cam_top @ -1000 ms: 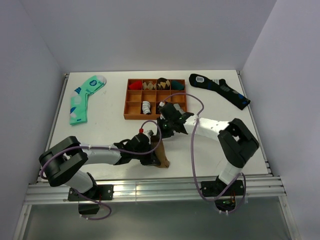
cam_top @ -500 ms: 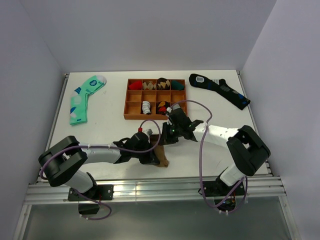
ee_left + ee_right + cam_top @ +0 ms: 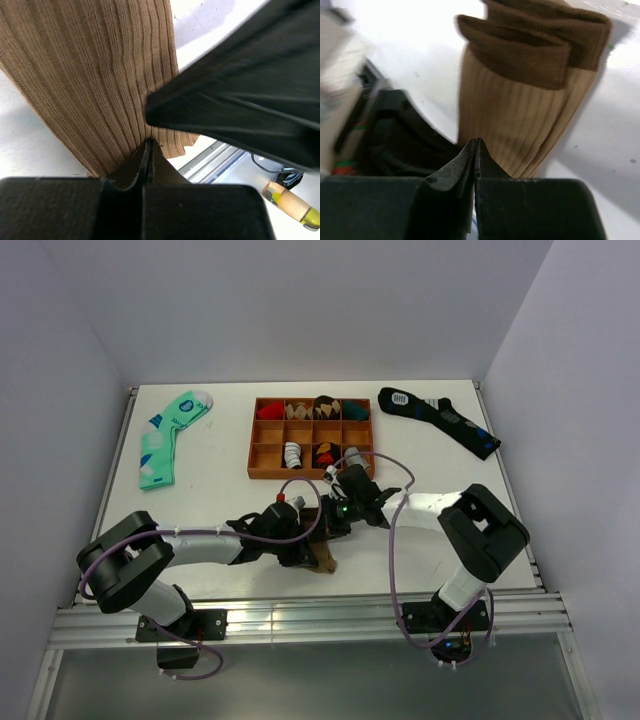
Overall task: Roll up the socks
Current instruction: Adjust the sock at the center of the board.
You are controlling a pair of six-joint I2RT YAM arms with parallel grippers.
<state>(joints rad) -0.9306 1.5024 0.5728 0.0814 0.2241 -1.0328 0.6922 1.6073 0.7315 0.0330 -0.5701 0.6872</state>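
Observation:
The tan-brown socks (image 3: 323, 558) lie stacked near the table's front edge. In the right wrist view (image 3: 520, 110) their darker ribbed cuffs are at the far end. My left gripper (image 3: 304, 543) is shut, with its tips (image 3: 149, 143) pressed against the ribbed fabric (image 3: 95, 75). I see no fabric between its fingers. My right gripper (image 3: 326, 523) is shut too, with its tips (image 3: 477, 141) low over the near end of the socks. The two grippers sit close together. The right gripper's black body fills the right of the left wrist view.
The wooden tray (image 3: 262, 472) with rolled socks in its compartments stands just behind the grippers. A mint-green dotted sock (image 3: 165, 435) lies at the far left. A dark navy sock (image 3: 440, 418) lies at the far right. The table's front rail (image 3: 300, 615) is close below the socks.
My right gripper has come from beside the tray toward the table's front edge to the socks, close to the left gripper. The left gripper and the socks have barely moved.

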